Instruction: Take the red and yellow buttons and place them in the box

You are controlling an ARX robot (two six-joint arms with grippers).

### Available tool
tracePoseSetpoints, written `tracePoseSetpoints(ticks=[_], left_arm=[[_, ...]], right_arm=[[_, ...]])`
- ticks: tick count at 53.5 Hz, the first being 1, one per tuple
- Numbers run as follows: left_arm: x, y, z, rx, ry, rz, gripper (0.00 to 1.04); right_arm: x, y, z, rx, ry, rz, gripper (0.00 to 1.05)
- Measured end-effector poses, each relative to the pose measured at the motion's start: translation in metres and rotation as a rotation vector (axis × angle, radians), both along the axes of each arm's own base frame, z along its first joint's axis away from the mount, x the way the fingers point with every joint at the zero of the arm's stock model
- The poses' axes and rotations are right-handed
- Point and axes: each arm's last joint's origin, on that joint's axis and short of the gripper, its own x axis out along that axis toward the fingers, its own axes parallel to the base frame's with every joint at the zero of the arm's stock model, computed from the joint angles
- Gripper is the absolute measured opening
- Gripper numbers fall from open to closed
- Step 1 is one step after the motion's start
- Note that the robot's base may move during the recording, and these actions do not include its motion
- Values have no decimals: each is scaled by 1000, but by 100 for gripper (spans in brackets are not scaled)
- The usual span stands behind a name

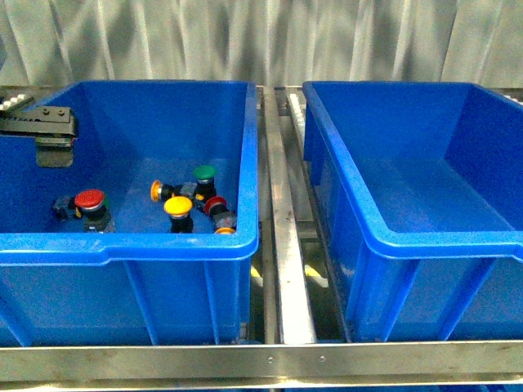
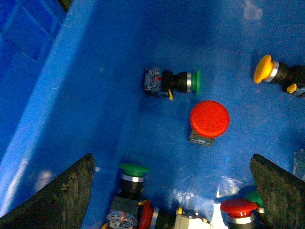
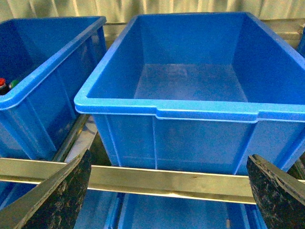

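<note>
Left gripper gapes above red button, wrist-view only.

Metal rail frame carries left blue bin, right blue bin, side by side

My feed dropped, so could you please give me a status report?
Left gripper open over left bin; right gripper open, facing right bin. Red button upright, unheld. Green button lies close beside it.

A red button and a yellow button stand cap-up, apart, inside the left bin.
</note>
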Motion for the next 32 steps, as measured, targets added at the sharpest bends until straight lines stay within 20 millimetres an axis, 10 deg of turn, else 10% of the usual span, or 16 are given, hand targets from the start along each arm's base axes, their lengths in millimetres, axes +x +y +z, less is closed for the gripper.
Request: tracePoseSetpoints(ticks=[32], left_arm=[[49,-8,-37,-24,24,59,97]], right_arm=[[0,0,0,0,0,0,98]])
